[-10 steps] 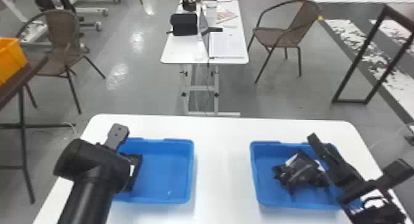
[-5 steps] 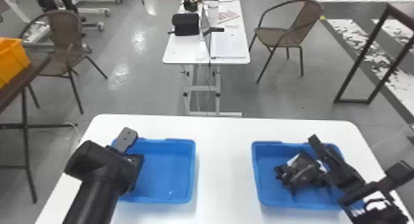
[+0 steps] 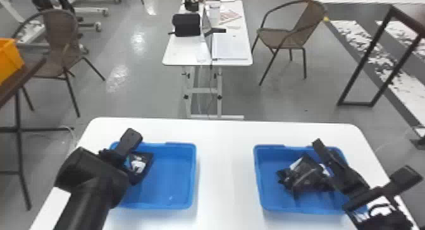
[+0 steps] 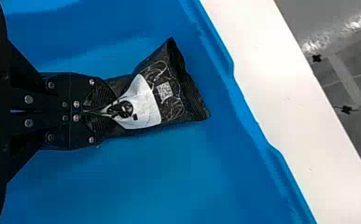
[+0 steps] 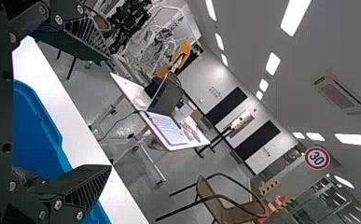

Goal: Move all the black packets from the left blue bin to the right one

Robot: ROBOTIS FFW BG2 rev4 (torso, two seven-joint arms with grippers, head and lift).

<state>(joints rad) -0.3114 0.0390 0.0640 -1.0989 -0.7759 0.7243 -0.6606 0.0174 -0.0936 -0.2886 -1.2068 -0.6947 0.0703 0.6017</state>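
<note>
Head view: left bin (image 3: 173,175), packet (image 3: 139,164) between left fingers (image 3: 121,150); right bin (image 3: 267,169), packets (image 3: 305,175), right fingers (image 3: 322,150) wide.

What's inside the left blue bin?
In the left blue bin: a black packet with a white patch, one end pinched by the left gripper. Covered: that pinched end and whatever lies beneath the gripper.

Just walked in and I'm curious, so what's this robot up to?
Its left gripper is clamped on a glossy black packet with a white patch in the left blue plastic bin. More black packets lie in the matching right bin, with the right gripper open near its outer side.
</note>
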